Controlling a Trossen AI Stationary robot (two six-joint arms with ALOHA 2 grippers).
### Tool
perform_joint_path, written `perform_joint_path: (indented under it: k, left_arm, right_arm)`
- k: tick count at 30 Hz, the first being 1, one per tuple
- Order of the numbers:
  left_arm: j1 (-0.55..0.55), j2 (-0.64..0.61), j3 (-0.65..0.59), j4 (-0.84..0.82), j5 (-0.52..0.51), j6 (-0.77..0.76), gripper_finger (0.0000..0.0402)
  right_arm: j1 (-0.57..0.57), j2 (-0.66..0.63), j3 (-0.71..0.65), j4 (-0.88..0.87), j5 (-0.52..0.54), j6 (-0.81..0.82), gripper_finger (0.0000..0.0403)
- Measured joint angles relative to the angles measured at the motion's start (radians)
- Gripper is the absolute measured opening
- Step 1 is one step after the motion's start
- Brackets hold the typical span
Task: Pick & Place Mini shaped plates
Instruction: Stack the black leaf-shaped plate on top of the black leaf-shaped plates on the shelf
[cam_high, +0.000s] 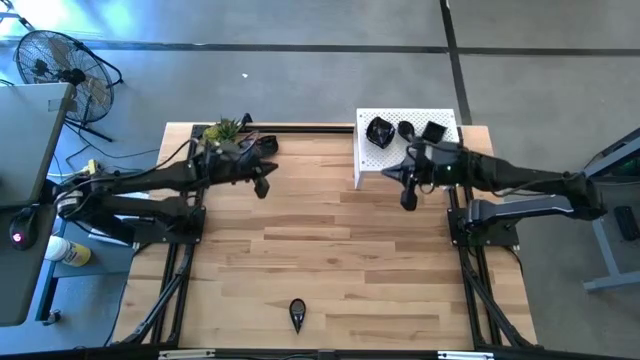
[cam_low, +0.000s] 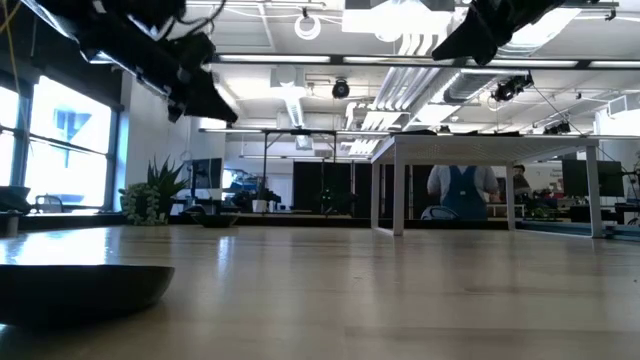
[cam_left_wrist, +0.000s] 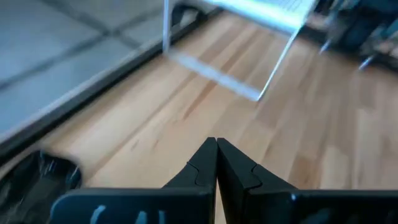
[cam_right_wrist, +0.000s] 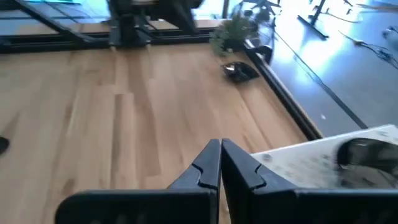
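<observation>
Now, over the wide wooden counter (cam_high: 330, 250), both arms hover with the left end effector (cam_high: 262, 187) and right end effector (cam_high: 407, 200) pinched together and empty, so the left should open before reaching the black plate by the plant.

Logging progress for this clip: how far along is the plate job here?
Seemingly partway through. Three black plates sit on the white platform at the back right. One plate lies alone at the table's front edge, another by the plant. Nothing is in hand: the left claw and right claw are shut and empty above bare wood.
</observation>
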Motion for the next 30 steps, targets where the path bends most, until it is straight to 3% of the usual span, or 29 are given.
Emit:
perform_joint_path:
  k: [4,11,17,22,30]
  left_arm:
    - [0.108,0.075,0.055,-0.102,0.081,0.001,0.0001]
    - [0.257,0.290,0.229,-0.270,0.106,0.008,0.0009]
    - [0.360,0.473,0.396,-0.439,0.111,0.104,0.0075]
    - [0.470,0.605,0.506,-0.501,0.195,0.194,0.0136]
    - [0.570,0.809,0.678,-0.578,0.214,0.395,0.0155]
  right_arm:
    - [0.049,0.002,-0.066,0.104,0.000,-0.002,0.0001]
    - [0.107,0.002,-0.168,0.236,-0.001,-0.007,0.0001]
    - [0.130,0.002,-0.220,0.288,-0.001,-0.023,0.0001]
    - [0.146,0.002,-0.232,0.314,-0.007,-0.029,0.0002]
    - [0.161,0.002,-0.231,0.332,-0.014,-0.068,0.0002]
